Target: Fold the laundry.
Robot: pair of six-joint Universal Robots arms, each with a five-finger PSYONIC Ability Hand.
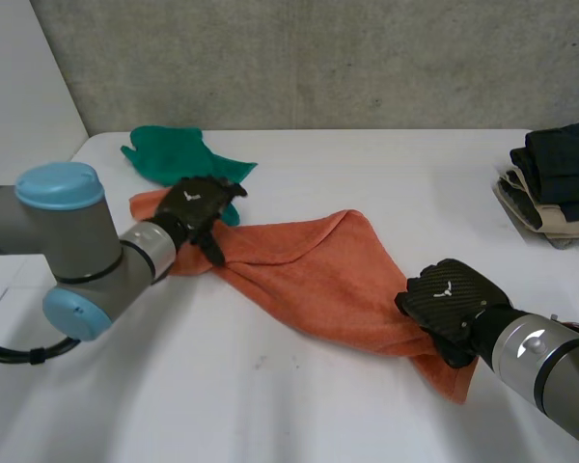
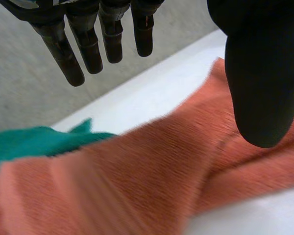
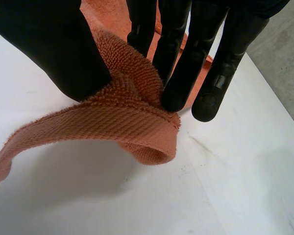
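Orange terry towel (image 1: pixel 309 280) lies in a loose diagonal band across the white bench (image 1: pixel 270 415), from near right to far left. Nearest is the right hand (image 1: pixel 451 304) at the towel's near end: hemmed corner pinched between thumb and fingers (image 3: pixel 186 73) and lifted a little off the bench, with the hem curling free below the grip. It is likely held so this end can be pulled taut or carried over for a fold. Mid towel is bunched and ridged, not flat. Farther off, the left hand (image 1: pixel 201 204) is over the towel's far end, fingers straight, apart from the thumb, holding nothing; it looks poised to pin or take that end, contact unclear. Beyond it lies a crumpled green cloth (image 1: pixel 169 154), just beside or touching the towel, probably waiting its turn. At far right, well apart, is a stack of folded clothes (image 1: pixel 560 183), dark over beige, probably the done pile. Fold not yet begun, I'd judge.
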